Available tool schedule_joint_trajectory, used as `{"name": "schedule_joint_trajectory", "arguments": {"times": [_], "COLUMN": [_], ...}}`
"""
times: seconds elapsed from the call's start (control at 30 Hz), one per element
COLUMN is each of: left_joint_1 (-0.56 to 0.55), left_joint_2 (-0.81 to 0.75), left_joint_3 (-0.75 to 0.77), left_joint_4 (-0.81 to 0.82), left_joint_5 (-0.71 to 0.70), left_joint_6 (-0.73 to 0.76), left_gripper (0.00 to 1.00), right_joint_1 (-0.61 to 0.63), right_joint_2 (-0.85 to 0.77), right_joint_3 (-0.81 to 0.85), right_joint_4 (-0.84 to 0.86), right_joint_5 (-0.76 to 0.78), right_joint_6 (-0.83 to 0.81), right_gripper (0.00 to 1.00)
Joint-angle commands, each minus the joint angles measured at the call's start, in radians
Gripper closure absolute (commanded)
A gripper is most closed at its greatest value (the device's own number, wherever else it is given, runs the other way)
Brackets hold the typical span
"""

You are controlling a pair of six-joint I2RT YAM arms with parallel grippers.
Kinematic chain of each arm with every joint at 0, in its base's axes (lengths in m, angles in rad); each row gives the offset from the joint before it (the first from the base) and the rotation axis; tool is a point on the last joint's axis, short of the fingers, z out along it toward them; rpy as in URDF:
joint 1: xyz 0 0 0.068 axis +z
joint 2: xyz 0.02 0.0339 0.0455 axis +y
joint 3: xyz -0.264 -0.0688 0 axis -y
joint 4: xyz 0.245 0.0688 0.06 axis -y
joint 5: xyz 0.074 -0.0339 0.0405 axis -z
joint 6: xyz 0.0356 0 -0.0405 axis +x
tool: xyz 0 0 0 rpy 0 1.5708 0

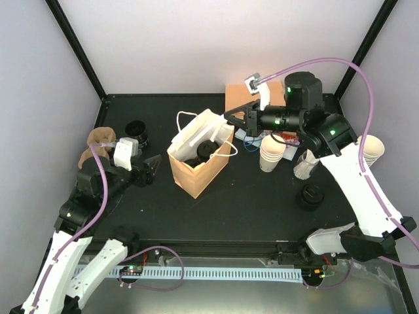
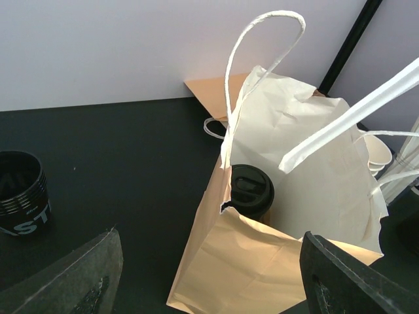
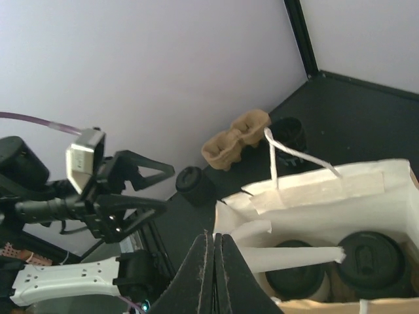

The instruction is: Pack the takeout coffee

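Nearest me, at the bag's nine o'clock, the left tool (image 1: pixel 154 167) is hovering with fingers spread, holding nothing. On the black counter (image 1: pixel 262 209) the brown paper bag (image 1: pixel 193 173) is standing open, with two takeout cups with round black plastic lids (image 3: pixel 370 252) sitting inside. At its two o'clock the right tool (image 3: pixel 215 242) is pressing together, seemingly pinching white paper-wrapped straws (image 2: pixel 347 119). Those cups are probably crushing easily; gripping the wall under the lid is looking safest.

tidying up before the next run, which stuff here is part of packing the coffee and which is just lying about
In the job:
lidded coffee cups, inside the paper bag
left claw, open
right claw, shut, at the bag

Lying about:
stacked white cups
pulp carriers
black nested cups
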Motion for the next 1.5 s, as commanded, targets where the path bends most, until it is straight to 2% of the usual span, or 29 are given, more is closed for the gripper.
{"name": "schedule_joint_trajectory", "arguments": {"times": [0.0, 0.23, 0.4, 0.57, 0.6, 0.63, 0.67, 0.7, 0.73, 0.83, 1.23, 1.47], "left_joint_1": [-0.004, -0.004, -0.004, -0.004, -0.004, -0.004, -0.004, -0.004, -0.004, -0.004, -0.004, -0.004], "left_joint_2": [0.0, 0.011, 0.015, 0.017, 0.017, 0.016, 0.016, 0.013, 0.012, 0.01, 0.004, 0.008], "left_joint_3": [0.011, 0.013, 0.011, 0.007, 0.005, 0.005, 0.003, 0.004, 0.001, -0.003, -0.008, -0.01], "left_joint_4": [-0.007, -0.003, 0.003, 0.007, 0.005, 0.006, 0.004, 0.005, 0.004, 0.003, 0.0, 0.003], "left_joint_5": [-0.015, -0.01, -0.005, -0.003, -0.002, -0.003, -0.004, -0.006, -0.009, -0.01, -0.02, -0.014], "left_joint_6": [0.013, 0.015, 0.011, 0.009, 0.008, 0.007, 0.009, 0.01, 0.011, 0.009, 0.014, 0.012], "left_gripper": [0.23, 0.23, 0.23, 0.23, 0.23, 0.23, 0.23, 0.23, 0.23, 0.23, 0.23, 0.23], "right_joint_1": [0.006, 0.011, 0.054, 0.057, 0.057, 0.056, 0.056, 0.056, 0.057, 0.057, 0.056, 0.056], "right_joint_2": [-0.011, 0.015, 0.043, 0.049, 0.048, 0.047, 0.046, 0.044, 0.042, 0.028, -0.099, -0.104], "right_joint_3": [-0.055, -0.064, -0.023, -0.018, -0.018, -0.018, -0.016, -0.016, -0.015, -0.017, -0.115, -0.13], "right_joint_4": [0.008, -0.016, -0.083, -0.09, -0.089, -0.089, -0.089, -0.088, -0.086, -0.081, 0.021, -0.061], "right_joint_5": [0.05, 0.01, 0.039, 0.065, 0.073, 0.077, 0.08, 0.087, 0.101, 0.151, 0.33, 0.371], "right_joint_6": [-0.018, -0.03, -0.084, -0.087, -0.087, -0.088, -0.089, -0.089, -0.087, -0.089, -0.105, -0.139], "right_gripper": [0.99, 0.98, 0.92, 0.9, 0.82, 0.65, 0.4, 0.27, 0.2, 0.1, 0.04, 0.06]}}
